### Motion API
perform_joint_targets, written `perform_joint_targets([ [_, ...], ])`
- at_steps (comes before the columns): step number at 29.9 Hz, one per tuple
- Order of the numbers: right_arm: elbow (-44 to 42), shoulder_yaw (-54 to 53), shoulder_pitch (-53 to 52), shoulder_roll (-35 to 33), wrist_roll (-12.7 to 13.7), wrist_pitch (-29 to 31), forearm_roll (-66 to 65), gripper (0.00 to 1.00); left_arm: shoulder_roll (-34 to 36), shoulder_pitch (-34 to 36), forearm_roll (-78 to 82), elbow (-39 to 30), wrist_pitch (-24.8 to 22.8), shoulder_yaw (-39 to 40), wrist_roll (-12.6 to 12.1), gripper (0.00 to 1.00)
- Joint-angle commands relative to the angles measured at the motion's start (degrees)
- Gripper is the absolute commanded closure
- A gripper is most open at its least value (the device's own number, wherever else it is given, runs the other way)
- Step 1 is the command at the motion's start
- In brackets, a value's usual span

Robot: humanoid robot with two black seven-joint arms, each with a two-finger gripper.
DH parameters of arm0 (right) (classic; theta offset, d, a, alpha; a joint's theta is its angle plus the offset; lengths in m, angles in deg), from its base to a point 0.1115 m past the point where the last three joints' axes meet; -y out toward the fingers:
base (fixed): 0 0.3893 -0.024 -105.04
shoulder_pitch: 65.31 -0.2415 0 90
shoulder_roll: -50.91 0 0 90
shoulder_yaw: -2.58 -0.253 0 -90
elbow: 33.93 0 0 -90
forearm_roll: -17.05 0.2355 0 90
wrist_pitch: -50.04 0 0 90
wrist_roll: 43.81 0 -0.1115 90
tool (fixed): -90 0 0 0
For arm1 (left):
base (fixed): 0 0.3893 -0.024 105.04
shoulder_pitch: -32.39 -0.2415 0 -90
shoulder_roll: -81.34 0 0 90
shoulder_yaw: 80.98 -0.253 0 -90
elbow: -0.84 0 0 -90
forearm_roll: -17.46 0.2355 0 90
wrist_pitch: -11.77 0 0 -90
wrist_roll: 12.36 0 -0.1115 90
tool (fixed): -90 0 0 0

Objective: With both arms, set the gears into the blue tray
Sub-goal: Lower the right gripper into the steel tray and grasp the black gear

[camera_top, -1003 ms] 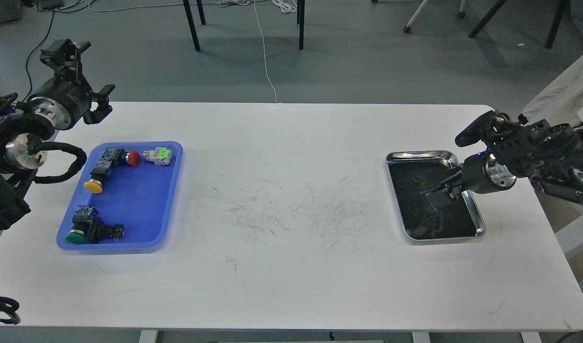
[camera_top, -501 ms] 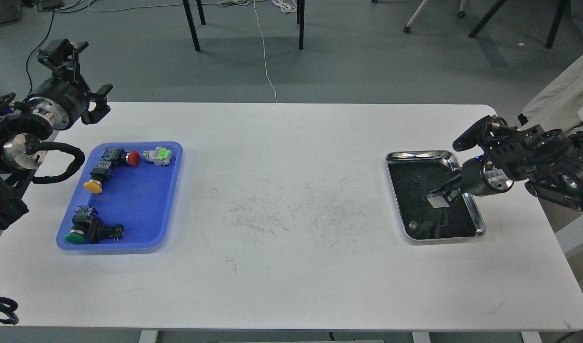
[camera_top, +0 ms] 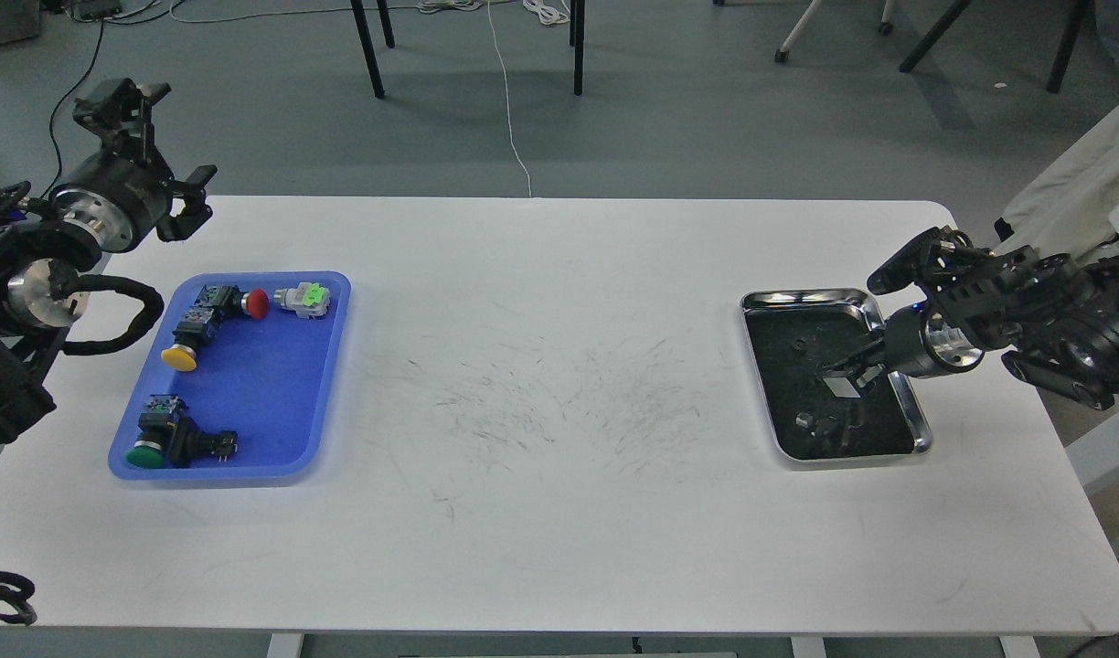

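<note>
White scuffed table, grey floor, left end effector spread apart, right end effector unclear

blue tray left on table, steel tray right.

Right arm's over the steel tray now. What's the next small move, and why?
Probably ease the right gripper down toward a gear on the steel tray and close on it. It hangs above the tray's dark bottom, apparently holding nothing, and the blue tray holds only push-button switches.
</note>
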Motion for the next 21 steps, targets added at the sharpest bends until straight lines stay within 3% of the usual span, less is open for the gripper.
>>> perform_joint_targets([
  [1, -0.28, -0.22, 0.19, 0.52, 0.0, 0.0, 0.14, 0.4, 0.08, -0.02, 0.01, -0.02, 0.0, 0.0, 0.0, 0.01],
  [21, -1.07, -0.04, 0.89, 0.78, 0.0, 0.0, -0.21, 0.54, 0.17, -0.11, 0.01, 0.06, 0.0, 0.0, 0.0, 0.01],
])
